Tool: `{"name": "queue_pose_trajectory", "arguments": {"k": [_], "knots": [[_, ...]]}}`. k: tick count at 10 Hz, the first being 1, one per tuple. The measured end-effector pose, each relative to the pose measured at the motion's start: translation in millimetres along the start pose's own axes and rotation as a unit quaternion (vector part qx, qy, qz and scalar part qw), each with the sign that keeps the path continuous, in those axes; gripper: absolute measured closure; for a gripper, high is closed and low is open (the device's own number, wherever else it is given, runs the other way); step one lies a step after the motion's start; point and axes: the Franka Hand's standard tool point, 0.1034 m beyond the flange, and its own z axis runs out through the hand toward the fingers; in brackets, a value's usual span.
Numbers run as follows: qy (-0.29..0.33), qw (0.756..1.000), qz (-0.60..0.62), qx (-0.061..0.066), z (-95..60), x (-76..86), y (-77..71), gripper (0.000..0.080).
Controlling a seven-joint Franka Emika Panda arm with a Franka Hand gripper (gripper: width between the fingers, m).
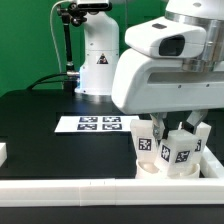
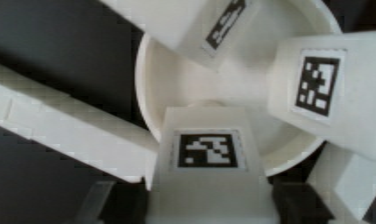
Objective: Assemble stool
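Observation:
The white round stool seat (image 1: 152, 167) lies on the black table at the exterior view's right, close to the front rail. Three tagged white legs stand up from it. In the wrist view the seat (image 2: 211, 90) fills the middle, with one leg (image 2: 224, 24) at its far rim and another (image 2: 323, 80) to the side. The third leg (image 2: 211, 150) sits between my fingers (image 2: 124, 196). My gripper (image 2: 211, 192) is shut on this leg, with a dark finger pressed against each side. In the exterior view the gripper (image 1: 172, 128) hangs straight down over the seat.
The marker board (image 1: 97, 124) lies flat in the middle of the table. A long white border rail (image 1: 100, 190) runs along the front and also shows in the wrist view (image 2: 60, 112). A small white block (image 1: 3, 152) sits at the left edge. The robot base (image 1: 98, 60) stands behind.

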Motion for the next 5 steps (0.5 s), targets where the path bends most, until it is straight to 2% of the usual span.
{"name": "queue_pose_trajectory", "arguments": {"k": [3, 5], "knots": [[0.021, 0.988, 0.153, 0.001, 0.4, 0.4, -1.8, 0.0463], [0.037, 0.968, 0.248, 0.005, 0.6, 3.8, -1.7, 0.0463]]}}
